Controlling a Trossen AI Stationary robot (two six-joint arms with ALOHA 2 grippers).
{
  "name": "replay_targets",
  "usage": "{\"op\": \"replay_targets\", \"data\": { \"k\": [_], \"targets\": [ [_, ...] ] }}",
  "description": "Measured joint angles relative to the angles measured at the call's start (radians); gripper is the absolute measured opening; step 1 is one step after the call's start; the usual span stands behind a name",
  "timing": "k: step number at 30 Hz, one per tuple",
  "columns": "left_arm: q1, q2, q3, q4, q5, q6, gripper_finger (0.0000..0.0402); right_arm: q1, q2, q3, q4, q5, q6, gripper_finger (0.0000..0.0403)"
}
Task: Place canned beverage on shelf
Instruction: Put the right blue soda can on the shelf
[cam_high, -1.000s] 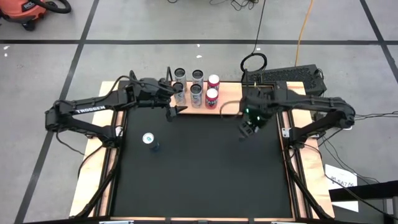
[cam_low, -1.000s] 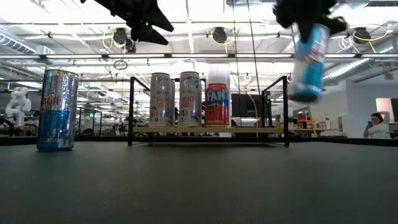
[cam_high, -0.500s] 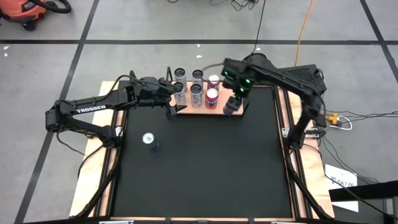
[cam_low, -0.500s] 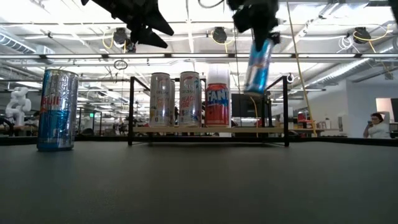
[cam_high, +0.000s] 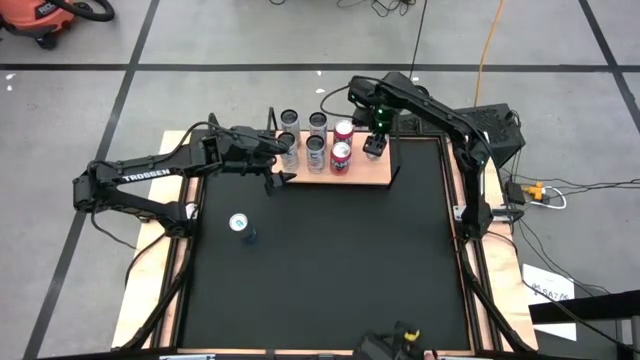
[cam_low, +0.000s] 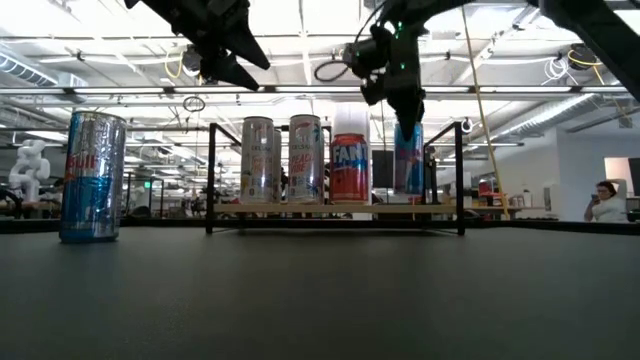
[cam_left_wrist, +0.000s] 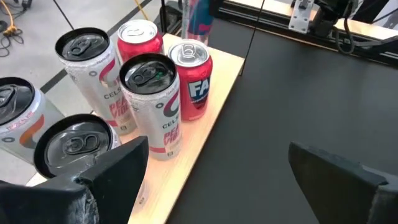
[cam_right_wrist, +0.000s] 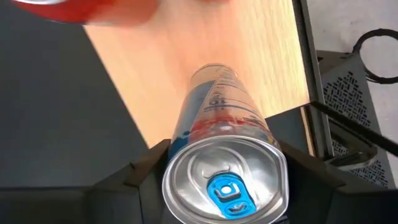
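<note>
A blue-and-silver can is being pinched upright by the right gripper over the shelf, beside the red cans; contact is unclear; early release risks tipping it into them; the left gripper is being held spread nearby.

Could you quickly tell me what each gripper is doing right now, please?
Left gripper: open, empty, beside the shelf.
Right gripper: closed on a blue can over the shelf.

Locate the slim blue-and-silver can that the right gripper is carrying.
In the low view, the slim blue-and-silver can is held upright in the right gripper just above the light-wood shelf, just right of the red Fanta can.
</note>
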Motion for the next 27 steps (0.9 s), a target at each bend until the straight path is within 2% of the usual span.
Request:
{"op": "replay_targets", "data": {
  "k": [17,27],
  "targets": [
    [0.033,0.000,0.000,0.014,-0.004,0.005,0.0384,-0.067,0.030,0.001,0.119,0.016,-0.113,0.0232],
    [0.034,0.000,0.000,0.015,-0.003,0.002,0.0384,-0.071,0.031,0.001,0.121,-0.058,-0.117,0.0233]
  ]
}}
